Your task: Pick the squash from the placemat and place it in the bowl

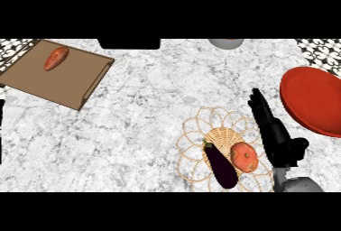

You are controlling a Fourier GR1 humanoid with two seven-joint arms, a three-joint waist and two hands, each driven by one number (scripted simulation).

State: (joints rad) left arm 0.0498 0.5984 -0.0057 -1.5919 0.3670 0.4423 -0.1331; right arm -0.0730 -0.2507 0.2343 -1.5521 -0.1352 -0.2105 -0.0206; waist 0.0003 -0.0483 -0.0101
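Reaching alongside the placemat [223, 146], the right hand [274, 135] lies with its fingers stretched straight toward the far side of the counter [153, 99], thumb out to the right; it has hold of nothing. I judge this to be the approach, with the pick itself not yet made. The squash [244, 156], orange and rounded, rests on the woven placemat just left of that hand, very near or touching the palm's edge. Pressed against the squash's other side is a dark eggplant [221, 164], which crowds the grasp: the next move calls for the hand to turn in and curl round the squash without dragging the eggplant along. Beyond and to the right sits the red bowl [313, 101], partly cut by the view's edge, near enough that the carry looks short and unobstructed. Farther off at the left a brown cutting board [57, 74] holds a sweet potato [56, 58], well apart from the work. The left hand does not show.
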